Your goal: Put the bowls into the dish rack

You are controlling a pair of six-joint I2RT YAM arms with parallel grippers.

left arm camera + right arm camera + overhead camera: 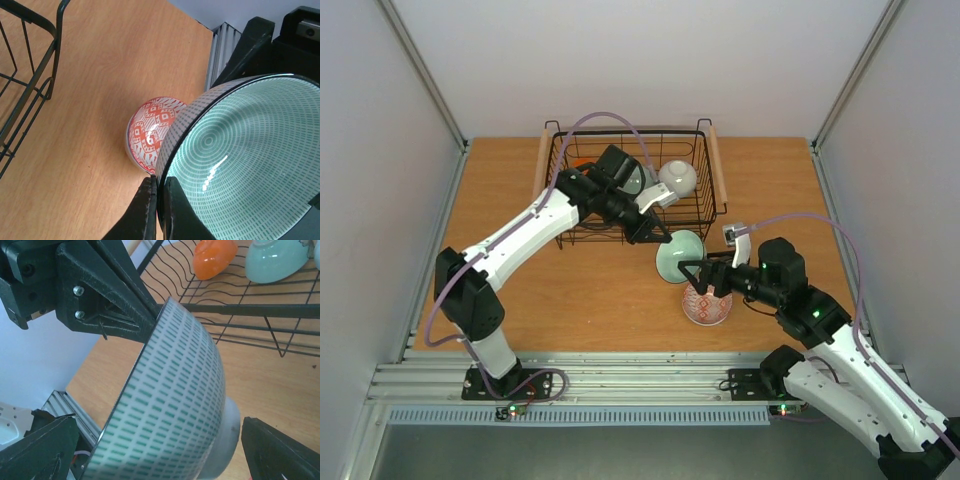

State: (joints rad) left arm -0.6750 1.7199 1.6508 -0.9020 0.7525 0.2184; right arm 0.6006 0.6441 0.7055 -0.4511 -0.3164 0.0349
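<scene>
Standing at the far side of the wooden bench (570, 300), the black wire dish rack (716, 165) with wooden handles holds an orange bowl (215, 257), a mint bowl (272, 260) and a white bowl (678, 177). The glossy mint-green striped bowl (678, 258) hangs tilted above the bench, near the rack's front, held by the left gripper (156, 200), its jaws clamped on the rim. It looks stiff, slippery and breakable; such a rim pinch may slip. The right gripper (698, 276) has its jaws apart, one at each side of it. A red-and-white patterned bowl (150, 132) sits just below, out of the way.
</scene>
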